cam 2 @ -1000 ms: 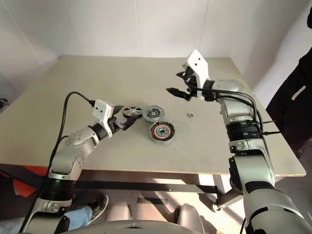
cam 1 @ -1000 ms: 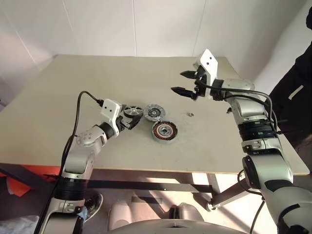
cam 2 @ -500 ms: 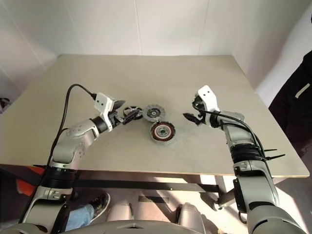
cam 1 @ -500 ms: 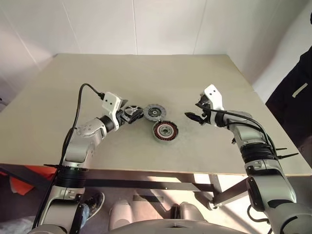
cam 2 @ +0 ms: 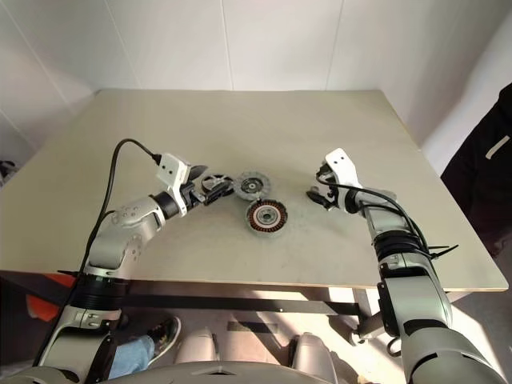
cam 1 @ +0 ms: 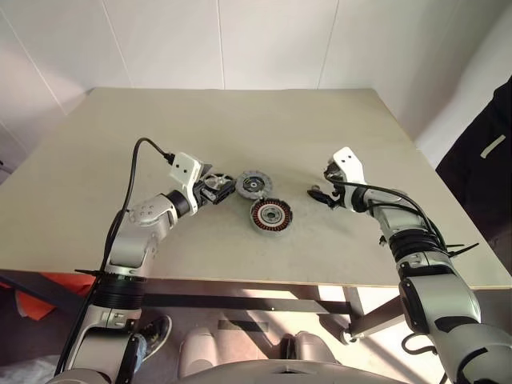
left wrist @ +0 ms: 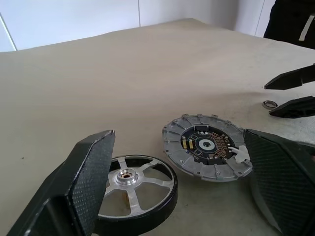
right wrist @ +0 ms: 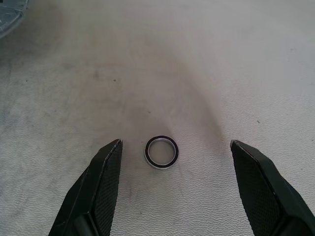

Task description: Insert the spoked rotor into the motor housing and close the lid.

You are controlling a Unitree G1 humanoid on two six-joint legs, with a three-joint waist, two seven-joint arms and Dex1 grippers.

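Two grippers are working low over the table point(cam 1: 96, 160) now. Our right gripper point(right wrist: 174, 169), which was raised high above the far side a second ago, has been coming down and is now hovering just over the surface with its jaws spread and empty, a small metal ring point(right wrist: 161, 152) lying on the table between its fingertips and touching neither. We are judging that this arm is going after the ring, a side part, while the rotor step is falling to the other arm.

Our left gripper point(left wrist: 182, 191) is holding almost where it was, jaws wide and gripping nothing. The spoked rotor point(left wrist: 134, 188) is lying flat on the table just inside its near finger point(left wrist: 86, 184), partly hidden behind it; we cannot tell whether that finger is touching the rim. The lid point(left wrist: 206, 147) is lying flat just beside the rotor, towards the other finger. The motor housing point(cam 1: 270, 215) is sitting near both, uncovered, its copper windings showing, so insertion is not yet done.
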